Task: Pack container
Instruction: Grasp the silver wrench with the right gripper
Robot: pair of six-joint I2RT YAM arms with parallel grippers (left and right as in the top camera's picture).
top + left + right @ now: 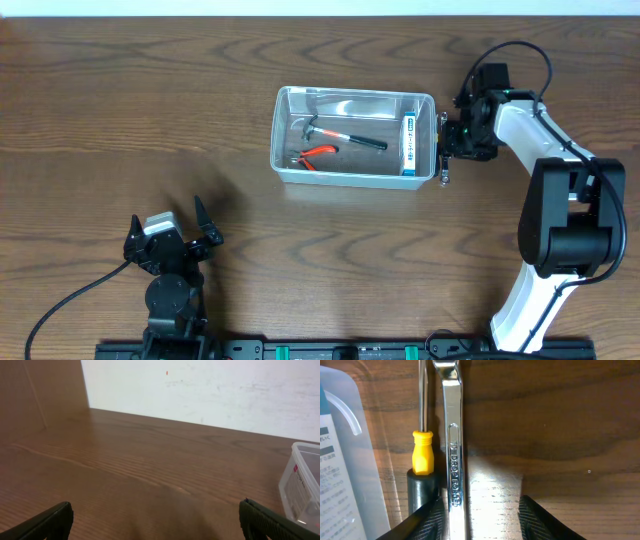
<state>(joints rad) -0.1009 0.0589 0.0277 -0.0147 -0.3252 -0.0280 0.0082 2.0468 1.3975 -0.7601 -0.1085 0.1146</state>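
Right end effector point(480, 517), open and empty, straddled a wrench point(454, 460); closing could also snag the adjacent screwdriver point(422, 457).

Brown wood grain on the table point(150, 120), smooth, with a low satin sheen and one bright patch of glare. Clear, glossy plastic for the container point(277, 135), faintly milky along the rim. Grey metal head and black grip on the hammer point(345, 136); red coated grips on the pliers point(318, 153); printed, paper-like faces on the blue-and-white box point(409, 140). Polished, mirror-bright metal with stamped lettering for the wrench point(455, 460). Thin bare-metal shaft, yellow plastic collar and black handle on the screwdriver point(422, 457). Black, matt, finely textured fingers point(537, 520) on the right gripper point(481, 517). White, glossy shell on the right arm point(520, 125).
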